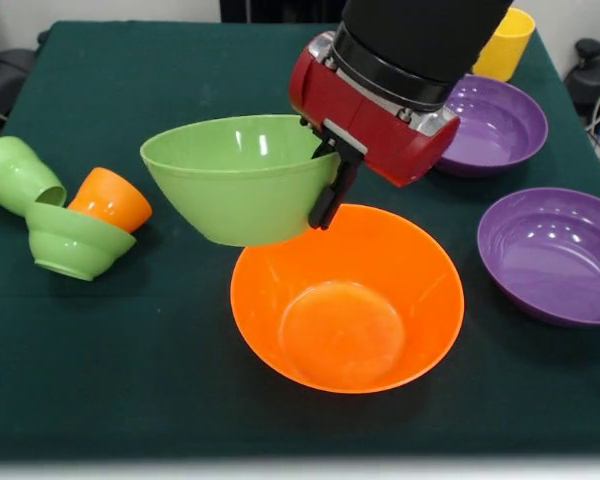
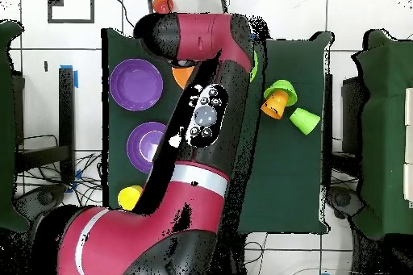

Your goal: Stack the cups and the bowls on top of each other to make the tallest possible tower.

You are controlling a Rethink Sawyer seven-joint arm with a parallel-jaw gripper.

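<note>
In the front view my gripper (image 1: 323, 188) is shut on the rim of the medium light-green bowl (image 1: 235, 175). It holds the bowl tilted in the air over the left rim of the large orange bowl (image 1: 348, 300), which stands empty. Two purple bowls (image 1: 492, 124) (image 1: 552, 253) sit apart at the right. A yellow cup (image 1: 505, 42) stands behind them. At the left are a light-green cup (image 1: 15, 172) on its side, an orange cup (image 1: 112, 199) and the small light-green bowl (image 1: 72, 240), close together. The blue bowl is out of view.
In the overhead view my arm (image 2: 202, 118) covers the table's middle. The purple bowls (image 2: 137, 85) (image 2: 148, 144) and the yellow cup (image 2: 129, 197) lie to its left, the small cups (image 2: 273, 106) to its right. A small red thing (image 2: 164, 3) sits past the table's far edge.
</note>
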